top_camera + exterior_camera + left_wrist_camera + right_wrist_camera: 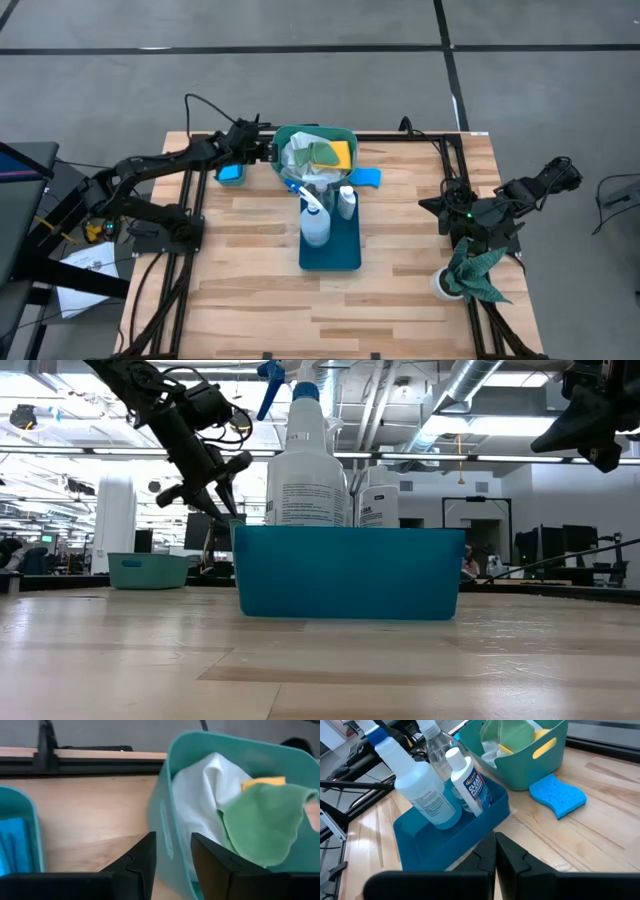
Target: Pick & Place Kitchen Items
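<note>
From above, the left gripper (268, 150) reaches across the far side of the table to the near wall of the teal basket (285, 133), which holds a white cloth (298, 155), a light-green cloth (324, 152) and a yellow cloth (343, 154). A small teal bin (232, 174) with something blue in it sits just beside that arm. In front of the basket a blue tray (345, 255) carries the spray bottle (314, 222) and a small white bottle (346, 203); a blue sponge (366, 177) lies on the wood beside the basket. The right gripper (462, 222) waits at the table's right edge.

At table height, the blue tray fills the middle, the spray bottle and small bottle standing upright in it, with the left arm coming down behind.

The left wrist camera shows its fingers (142, 857) partly spread, straddling the basket's wall, one outside and one inside against the white cloth. Whether they pinch the wall I cannot tell.

The right wrist camera shows its fingers (485, 852) pressed together, holding nothing, aimed toward tray and sponge.

My guess: the left arm is taking hold of the basket rim; next it would need to squeeze firmly before pulling or lifting.
</note>
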### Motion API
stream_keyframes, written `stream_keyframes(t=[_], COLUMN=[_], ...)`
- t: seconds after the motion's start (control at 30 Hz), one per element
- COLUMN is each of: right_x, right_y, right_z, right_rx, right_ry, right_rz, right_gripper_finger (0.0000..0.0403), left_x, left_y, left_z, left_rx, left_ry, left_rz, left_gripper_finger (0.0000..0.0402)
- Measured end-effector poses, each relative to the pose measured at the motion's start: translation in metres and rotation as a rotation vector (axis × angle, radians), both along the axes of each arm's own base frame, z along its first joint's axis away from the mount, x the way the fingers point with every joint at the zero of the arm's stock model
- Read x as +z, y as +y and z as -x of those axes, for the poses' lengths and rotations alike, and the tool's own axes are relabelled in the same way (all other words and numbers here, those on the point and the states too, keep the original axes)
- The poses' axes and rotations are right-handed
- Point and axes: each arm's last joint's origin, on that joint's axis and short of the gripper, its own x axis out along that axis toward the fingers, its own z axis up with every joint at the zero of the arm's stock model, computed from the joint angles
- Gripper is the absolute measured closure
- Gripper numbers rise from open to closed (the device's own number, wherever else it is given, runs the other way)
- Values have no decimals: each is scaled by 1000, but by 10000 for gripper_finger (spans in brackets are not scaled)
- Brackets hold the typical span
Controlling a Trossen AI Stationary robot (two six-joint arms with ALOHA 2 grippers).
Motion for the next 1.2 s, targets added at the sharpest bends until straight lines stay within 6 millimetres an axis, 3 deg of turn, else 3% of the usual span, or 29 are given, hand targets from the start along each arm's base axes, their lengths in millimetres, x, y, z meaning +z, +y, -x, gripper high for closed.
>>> stream_keyframes(t=[0.33, 0.5, 0.83, 1.2], right_x=[-1, -1, -1, -1], right_y=[0, 0, 0, 0], right_z=[1, 1, 1, 1], right_rx=[-3, -3, 1, 5], right_ry=[9, 13, 12, 13], right_rz=[0, 2, -11, -17], right_gripper_finger=[403, 403, 403, 403], left_x=[-8, -18, -21, -18], left_y=[0, -4, -13, -10], left_z=[2, -10, -18, -9], left_rx=[34, -8, -68, -22], left_ry=[80, 92, 97, 136], left_rz=[20, 30, 49, 27], left_gripper_finger=[340, 363, 358, 357])
